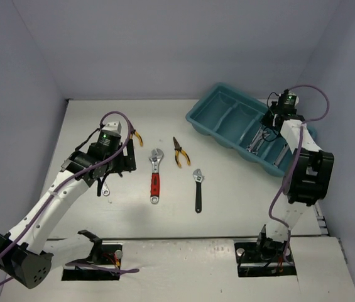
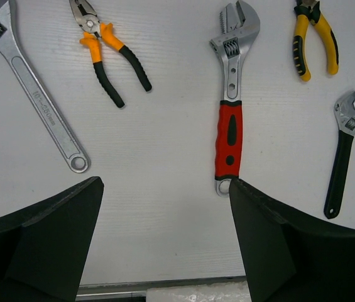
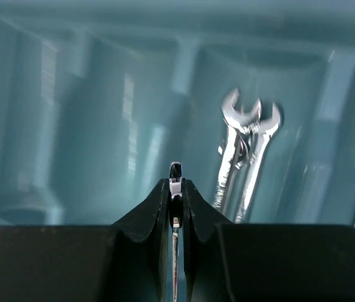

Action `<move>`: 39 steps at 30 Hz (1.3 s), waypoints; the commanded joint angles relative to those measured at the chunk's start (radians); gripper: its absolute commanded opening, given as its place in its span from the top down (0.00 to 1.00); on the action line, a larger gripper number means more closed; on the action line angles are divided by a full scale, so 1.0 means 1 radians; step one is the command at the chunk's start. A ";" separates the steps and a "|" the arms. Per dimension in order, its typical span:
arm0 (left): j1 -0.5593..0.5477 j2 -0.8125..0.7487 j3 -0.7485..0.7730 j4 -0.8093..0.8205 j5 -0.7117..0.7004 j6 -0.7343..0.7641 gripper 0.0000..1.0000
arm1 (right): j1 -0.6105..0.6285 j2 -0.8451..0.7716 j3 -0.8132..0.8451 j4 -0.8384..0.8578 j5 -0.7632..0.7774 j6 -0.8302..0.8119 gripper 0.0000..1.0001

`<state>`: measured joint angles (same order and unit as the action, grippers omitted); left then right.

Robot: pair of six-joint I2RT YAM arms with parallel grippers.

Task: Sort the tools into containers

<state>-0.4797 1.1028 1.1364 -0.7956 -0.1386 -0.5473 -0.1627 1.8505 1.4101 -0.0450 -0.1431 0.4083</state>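
Red-handled wrench (image 2: 229, 135) lay at middle of desk (image 1: 240, 189), long axis square to near edge, jaw toward far edge, handle end just ahead of left fingers (image 2: 51, 239). These were spread wide, empty, far nearer than right fingers (image 3: 158, 207), which were clenched on thin silver tool (image 3: 175, 171) over tray (image 1: 210, 108) at far-right corner.

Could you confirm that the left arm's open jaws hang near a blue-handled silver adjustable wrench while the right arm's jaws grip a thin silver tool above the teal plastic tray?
Not quite: the silver adjustable wrench has a red handle, not blue, as the left wrist view shows. The rest holds: left jaws open, right jaws shut on the thin silver tool above the teal plastic tray.
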 commanded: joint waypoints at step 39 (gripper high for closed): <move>0.043 0.088 0.070 -0.028 0.017 0.001 0.21 | 0.885 -0.222 -0.368 -0.252 0.289 0.238 0.46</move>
<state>-0.4427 1.1999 1.1622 -0.8341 -0.1277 -0.5342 0.7131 1.6153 1.0660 -0.2882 0.1474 0.5458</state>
